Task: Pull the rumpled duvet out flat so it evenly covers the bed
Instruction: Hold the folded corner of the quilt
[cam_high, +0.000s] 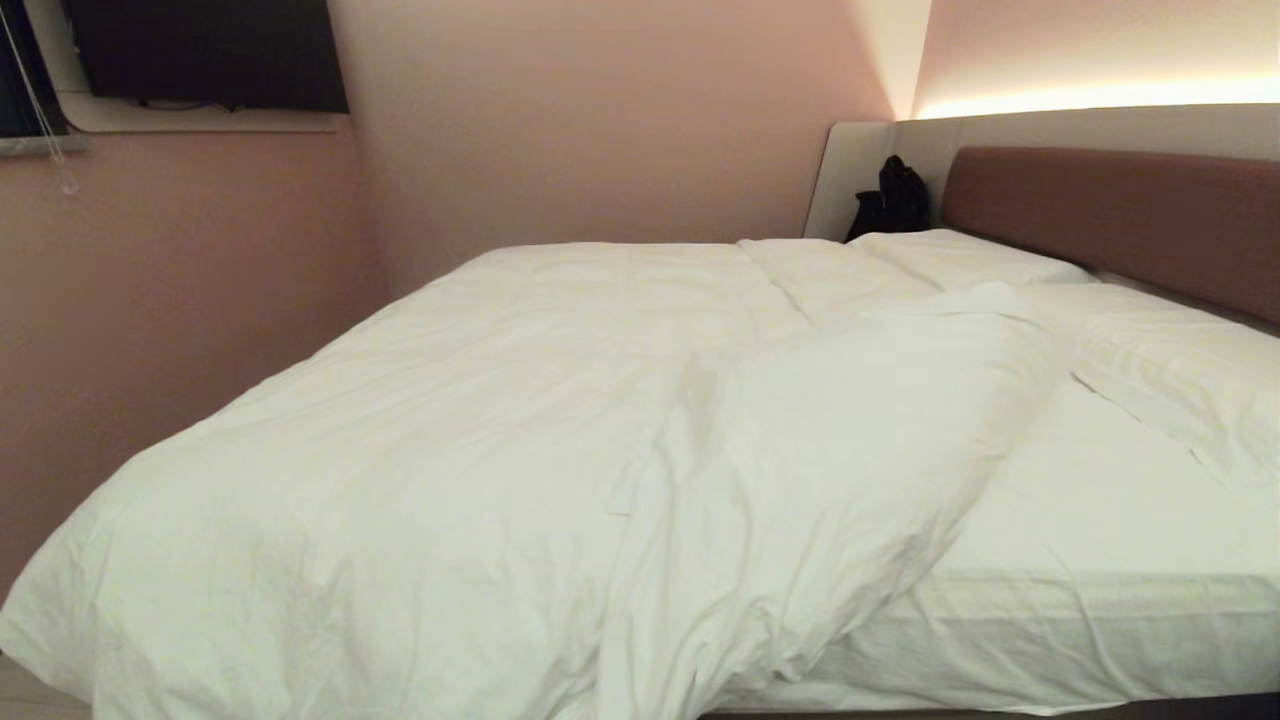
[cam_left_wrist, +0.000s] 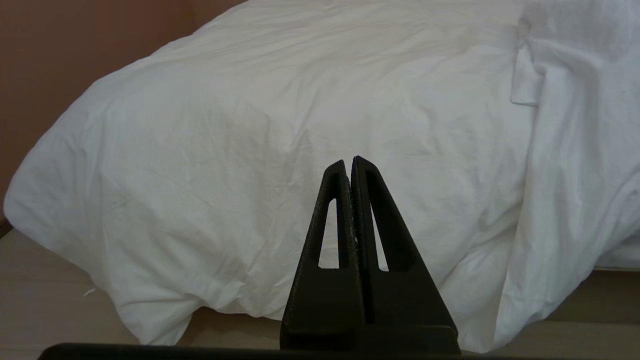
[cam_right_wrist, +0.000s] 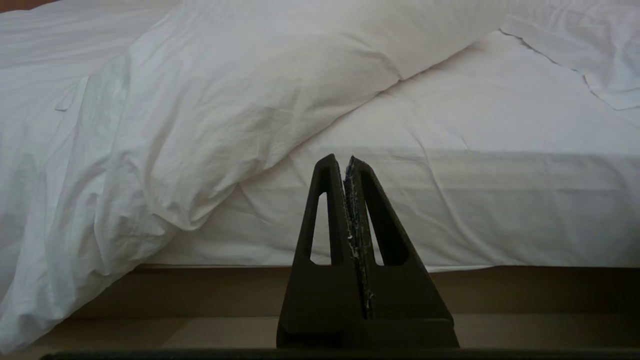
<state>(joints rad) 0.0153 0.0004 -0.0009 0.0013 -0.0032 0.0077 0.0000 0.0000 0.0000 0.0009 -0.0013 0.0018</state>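
The duvet (cam_high: 480, 440) is lying bunched over the bed (cam_high: 1100, 600) from 9 to 6 o'clock in the head view, its folded-back edge running diagonally and leaving bare sheet (cam_high: 1090, 500) at 4 o'clock, below the pillows (cam_high: 1180, 390). It looks thick, soft and floppy, probably light but draggy, so it should be sliding rather than lifting. The likely hold is the folded edge hanging at 6 o'clock, pinching deep through cover and filling. The left gripper (cam_left_wrist: 348, 161) and right gripper (cam_right_wrist: 341, 159) are hanging short of the bed, fingers pressed together on nothing.
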